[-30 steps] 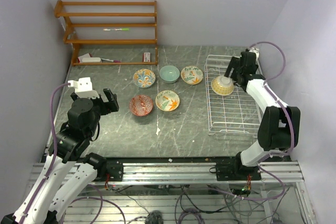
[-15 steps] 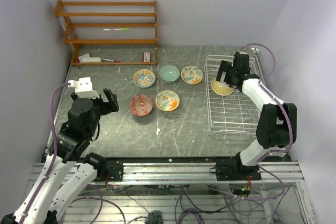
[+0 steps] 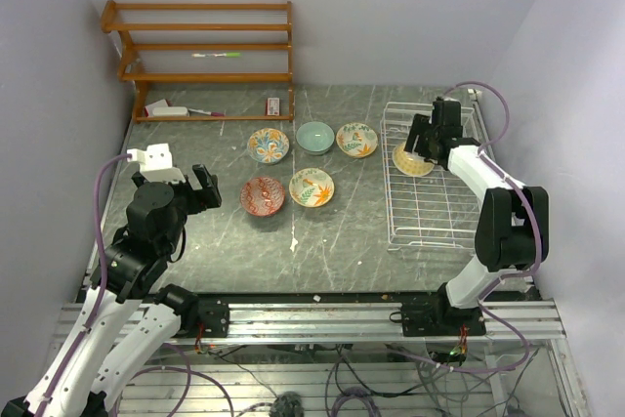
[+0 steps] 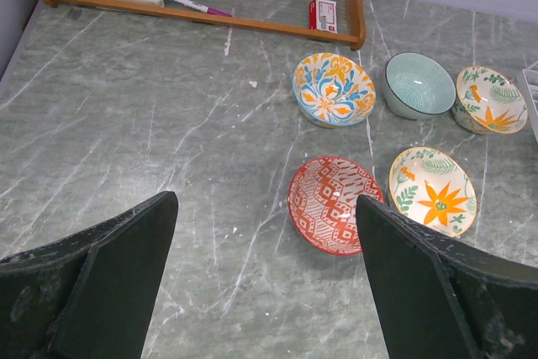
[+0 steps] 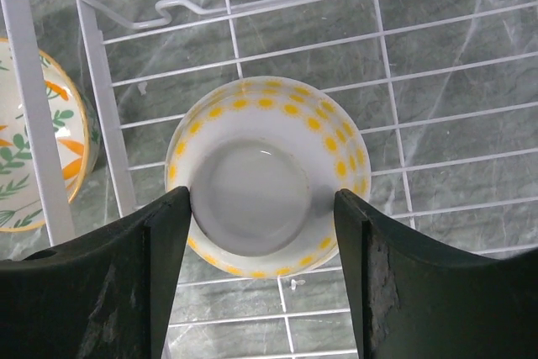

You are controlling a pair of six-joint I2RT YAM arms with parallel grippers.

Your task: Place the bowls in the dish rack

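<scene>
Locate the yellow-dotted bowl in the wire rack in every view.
Top external: the yellow-dotted cream ceramic bowl lies in the white wire rack's far left part.
Left wrist: not in view.
Right wrist: centre, between the claw fingers.
Shared landmark: the orange-leaf painted bowl, just left of the rack.

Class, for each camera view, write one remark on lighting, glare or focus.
Top external: even, diffuse light, no hard shadows on the table; sharp throughout. Left wrist: the red-patterned bowl is crisp, while the dark jaws at the bottom edge look soft and underlit. Right wrist: a mild sheen on the upturned bowl, and the dish rack wires are bright but not blown out.
</scene>
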